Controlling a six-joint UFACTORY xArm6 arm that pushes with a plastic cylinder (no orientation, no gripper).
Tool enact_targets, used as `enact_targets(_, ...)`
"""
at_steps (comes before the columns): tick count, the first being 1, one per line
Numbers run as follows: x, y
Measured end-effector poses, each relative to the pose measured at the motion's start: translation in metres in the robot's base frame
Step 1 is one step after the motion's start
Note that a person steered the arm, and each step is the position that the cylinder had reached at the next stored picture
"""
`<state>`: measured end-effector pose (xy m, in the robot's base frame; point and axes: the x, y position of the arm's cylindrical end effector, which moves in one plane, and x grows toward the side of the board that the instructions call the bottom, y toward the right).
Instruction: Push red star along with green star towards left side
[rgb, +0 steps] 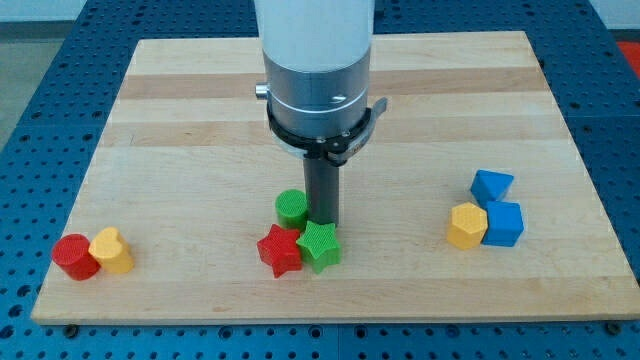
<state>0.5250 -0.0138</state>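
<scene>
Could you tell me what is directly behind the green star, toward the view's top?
My tip stands just behind the green star; the green cylinder sits left of the rod. The star hides whether tip and star touch.

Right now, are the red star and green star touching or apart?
Touching. The red star and green star sit edge to edge, with my tip just above the green star.

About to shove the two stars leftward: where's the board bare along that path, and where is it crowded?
Bare wood runs from the red star leftward to the yellow block and red cylinder near the view's left edge. It is also bare between the green star and the yellow-and-blue cluster. The centre is crowded: my tip sits just above the green star, beside the green cylinder.
</scene>
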Motion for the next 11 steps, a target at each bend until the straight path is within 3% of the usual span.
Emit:
enact_targets(2, 0.0, 0.089)
enact_targets(5, 0.047, 0.036)
enact_targets(11, 0.047, -0.072)
